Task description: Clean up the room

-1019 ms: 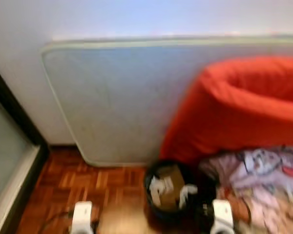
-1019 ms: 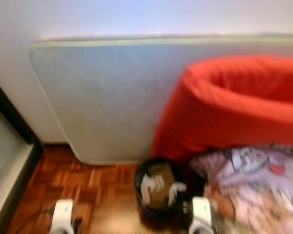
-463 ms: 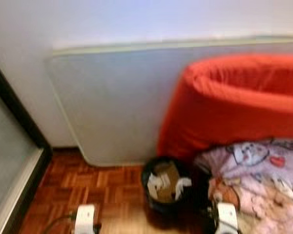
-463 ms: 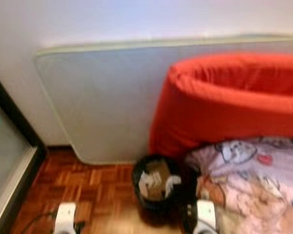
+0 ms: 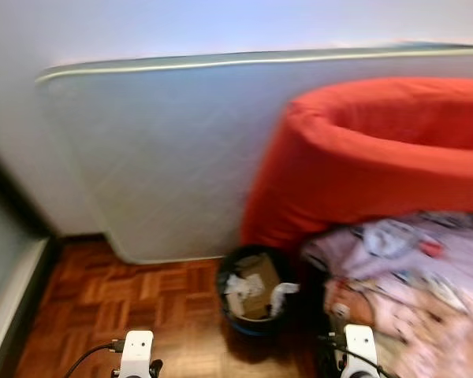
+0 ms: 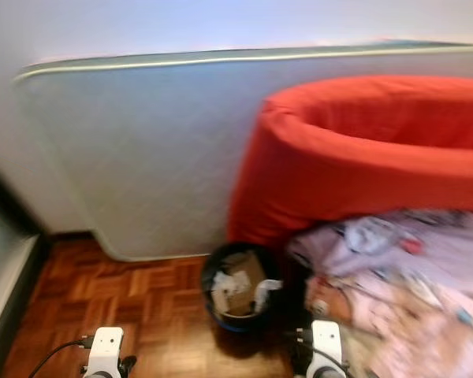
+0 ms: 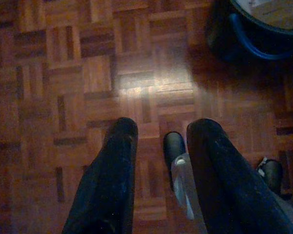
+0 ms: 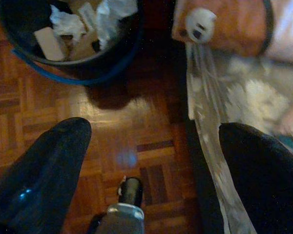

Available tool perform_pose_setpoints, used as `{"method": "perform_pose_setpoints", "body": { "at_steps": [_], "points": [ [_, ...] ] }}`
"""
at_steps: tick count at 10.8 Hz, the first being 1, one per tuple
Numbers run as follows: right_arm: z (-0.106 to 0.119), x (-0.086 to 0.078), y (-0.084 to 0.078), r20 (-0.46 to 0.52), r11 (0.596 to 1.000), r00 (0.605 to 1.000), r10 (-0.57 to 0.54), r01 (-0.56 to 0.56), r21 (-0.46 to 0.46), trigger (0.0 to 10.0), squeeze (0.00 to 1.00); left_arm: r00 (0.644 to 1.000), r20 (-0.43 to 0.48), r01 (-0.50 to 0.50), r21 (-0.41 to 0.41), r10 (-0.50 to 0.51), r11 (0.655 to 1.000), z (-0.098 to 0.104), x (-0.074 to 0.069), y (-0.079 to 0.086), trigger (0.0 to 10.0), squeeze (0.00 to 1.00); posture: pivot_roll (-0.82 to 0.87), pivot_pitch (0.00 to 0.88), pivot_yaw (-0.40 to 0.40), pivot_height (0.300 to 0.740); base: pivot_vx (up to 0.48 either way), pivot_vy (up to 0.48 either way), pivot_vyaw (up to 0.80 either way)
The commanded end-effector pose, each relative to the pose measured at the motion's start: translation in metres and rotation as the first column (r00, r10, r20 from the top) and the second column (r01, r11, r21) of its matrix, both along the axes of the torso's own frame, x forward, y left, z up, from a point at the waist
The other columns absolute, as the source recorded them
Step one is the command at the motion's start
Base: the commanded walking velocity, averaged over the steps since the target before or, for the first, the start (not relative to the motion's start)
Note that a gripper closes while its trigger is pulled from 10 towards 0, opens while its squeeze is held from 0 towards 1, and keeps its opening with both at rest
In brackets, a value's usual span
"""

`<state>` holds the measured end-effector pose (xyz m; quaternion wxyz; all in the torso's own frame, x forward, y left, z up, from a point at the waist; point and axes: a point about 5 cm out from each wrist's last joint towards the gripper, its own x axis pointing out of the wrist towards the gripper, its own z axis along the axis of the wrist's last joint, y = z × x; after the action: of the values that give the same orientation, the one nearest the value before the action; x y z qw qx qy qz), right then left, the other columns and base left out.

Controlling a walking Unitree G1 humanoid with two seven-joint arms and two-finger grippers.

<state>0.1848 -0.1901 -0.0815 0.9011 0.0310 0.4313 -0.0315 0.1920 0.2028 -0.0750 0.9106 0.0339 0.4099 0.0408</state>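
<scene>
Leaning on the wall: a pale mattress point(image 5: 181, 157), standing on its long edge. In front of it, to the right: a big red cushion point(image 5: 378, 157), with a heap of pink printed bedding point(image 5: 410, 268) at its foot, clear of the parquet floor point(image 5: 87, 299). Between mattress and bedding: a small black bin point(image 5: 252, 287), already holding crumpled paper and cardboard.

Low over the floor: left gripper point(image 7: 161, 146), fingers apart, holding nothing. Right gripper point(image 8: 151, 146), fingers wide apart, also empty, just near the bin and the edge of the bedding.

Judged from this: task far from finished. Some rubbish in the bin; bedding not yet picked up; nothing in hand.
</scene>
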Motion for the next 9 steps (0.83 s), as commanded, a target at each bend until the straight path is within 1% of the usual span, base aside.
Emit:
{"method": "perform_pose_setpoints", "body": {
  "at_steps": [1,2,3,4,5,6,9],
  "points": [
    [-0.0023,-0.0037,0.0021,-0.018,1.0,1.0,0.011,-0.011,0.001,10.0,0.0,1.0,-0.022,0.003,0.009,-0.003,1.0,-0.0025,-0.0047,0.0009,10.0,0.0,0.11,0.0,-0.023,0.74,0.0,0.0,-0.68],
    [-0.0023,-0.0037,0.0026,-0.018,1.0,1.0,0.011,-0.01,0.003,10.0,0.0,1.0,-0.016,0.008,0.021,-0.007,1.0,-0.002,-0.0041,0.0015,10.0,0.0,0.11,0.0,-0.021,0.74,0.0,0.0,-0.68],
    [-0.0027,-0.0038,0.0046,-0.022,1.0,1.0,0.017,-0.017,0.005,10.0,0.0,0.999,-0.016,0.047,0.05,-0.047,0.998,-0.0007,-0.0022,0.0023,10.0,0.0,0.12,0.0,-0.019,0.74,0.0,-0.472,-0.68],
    [-0.0028,-0.0037,0.0062,-0.024,1.0,0.999,0.026,-0.026,0.006,10.0,0.0,0.998,-0.015,0.061,0.063,-0.06,0.996,0.0,-0.0009,0.0029,10.0,0.0,0.12,0.0,-0.018,0.74,0.0,-0.472,-0.67],
    [-0.0028,-0.0034,0.0069,-0.022,1.0,1.0,0.021,-0.021,0.009,10.0,0.0,0.999,-0.012,0.045,0.057,-0.044,0.997,0.0007,0.0003,0.004,10.0,0.0,0.12,0.0,-0.015,0.74,0.0,-0.472,-0.67],
    [-0.0029,-0.0035,0.0075,-0.024,1.0,0.999,0.025,-0.024,0.009,10.0,0.0,0.997,-0.025,0.074,0.054,-0.073,0.996,0.0,0.0001,0.0018,10.0,0.0,0.11,0.0,-0.013,0.74,0.0,0.0,-0.65],
    [-0.0032,-0.0041,0.0068,-0.027,1.0,0.999,0.024,-0.024,0.008,10.0,0.0,0.996,-0.028,0.085,0.057,-0.084,0.995,-0.0011,-0.0017,0.0,10.0,0.0,0.12,0.0,-0.016,0.74,0.0,0.0,-0.64]
  ]
}}
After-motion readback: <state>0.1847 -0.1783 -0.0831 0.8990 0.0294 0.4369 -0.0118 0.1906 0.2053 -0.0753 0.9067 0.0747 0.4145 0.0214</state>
